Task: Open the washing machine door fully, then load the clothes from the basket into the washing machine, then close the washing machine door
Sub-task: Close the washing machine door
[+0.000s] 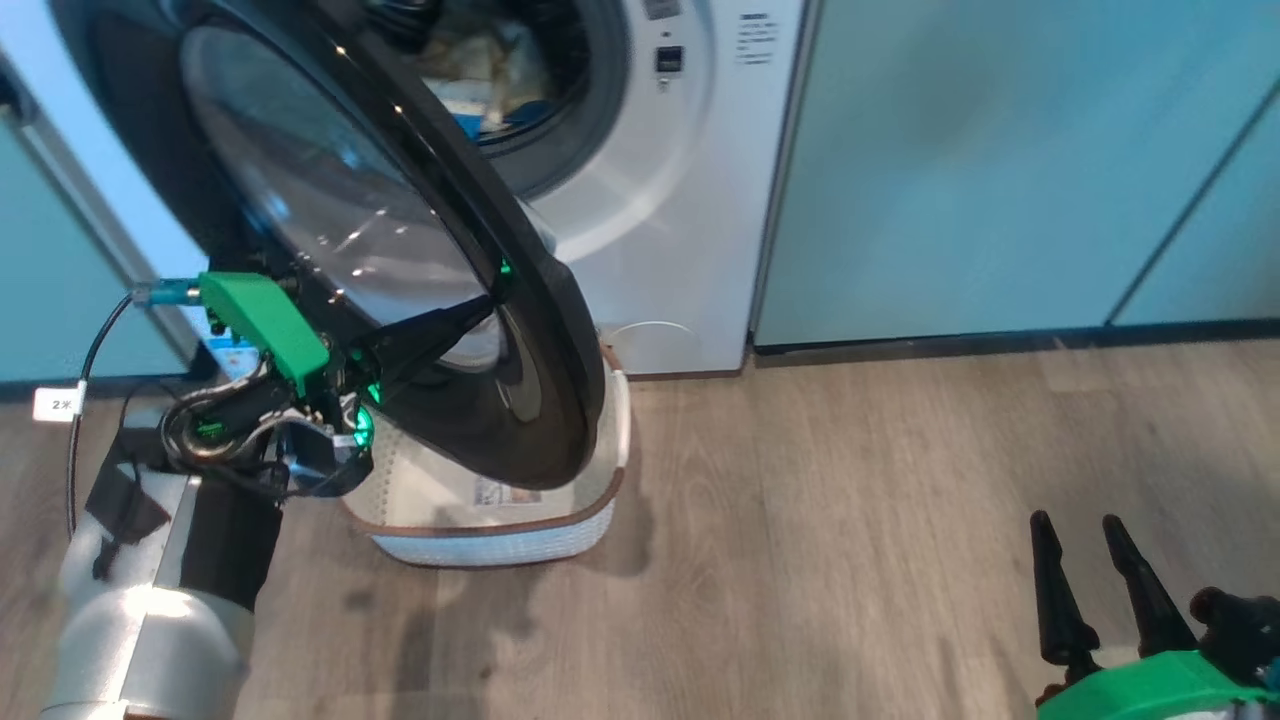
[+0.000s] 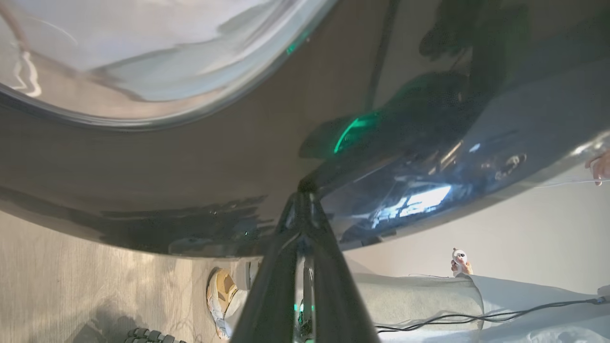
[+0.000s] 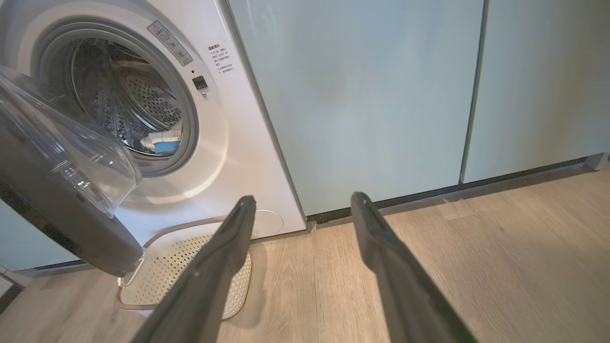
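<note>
The washing machine door [image 1: 545, 330] stands partly open, its black rim and glass bowl angled across the washing machine [image 1: 660, 220]. My left gripper [image 1: 485, 308] is shut, with its tips touching the door's outer black face [image 2: 190, 166]; the same gripper [image 2: 302, 193] holds nothing. The clothes [image 1: 480, 65] lie inside the drum, and they [image 3: 162, 140] appear pale with a blue part. The basket [image 1: 500, 548] sits on the floor under the door's lower edge; its perforated inside [image 3: 190, 259] looks empty. My right gripper [image 1: 1085, 530] hovers open at the lower right, far from both.
Pale teal cabinet doors [image 1: 1000, 160] stand to the right of the machine, above wooden floor [image 1: 850, 520]. A cable with a white tag [image 1: 55, 403] hangs by my left arm. A person's shoe [image 2: 221, 290] and hand [image 2: 460, 262] appear beyond the door.
</note>
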